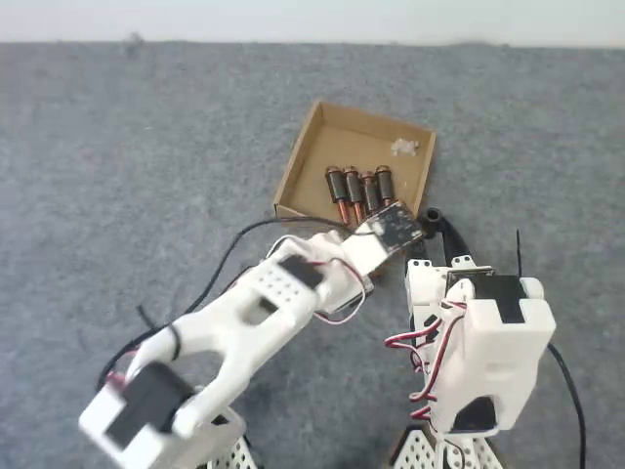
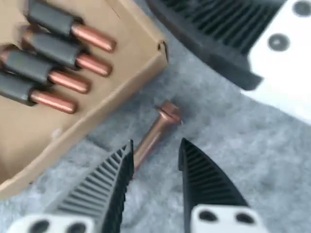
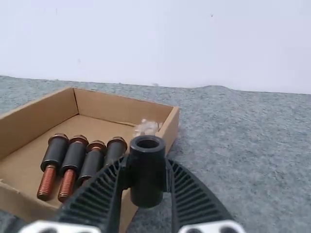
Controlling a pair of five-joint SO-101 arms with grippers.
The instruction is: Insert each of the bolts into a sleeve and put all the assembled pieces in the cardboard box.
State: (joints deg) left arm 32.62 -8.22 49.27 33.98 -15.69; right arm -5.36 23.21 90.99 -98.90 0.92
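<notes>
A copper bolt [image 2: 156, 130] lies on the grey carpet just outside the cardboard box [image 1: 294, 168], near its front corner. My left gripper [image 2: 156, 145] hangs over the bolt, open, one finger on each side of the shank. My right gripper [image 3: 146, 167] is shut on a black sleeve [image 3: 147, 151], held upright with its hole facing up, beside the box's near right corner [image 1: 432, 216]. Several assembled pieces [image 1: 357, 190], black sleeves with copper threads sticking out, lie side by side inside the box [image 3: 34, 110].
A small clump of white scraps [image 1: 405, 147] sits in the box's far corner. The right arm's black gripper [image 2: 223, 43] is close beside the left one. Grey carpet [image 1: 127, 156] spreads wide to the left of the box.
</notes>
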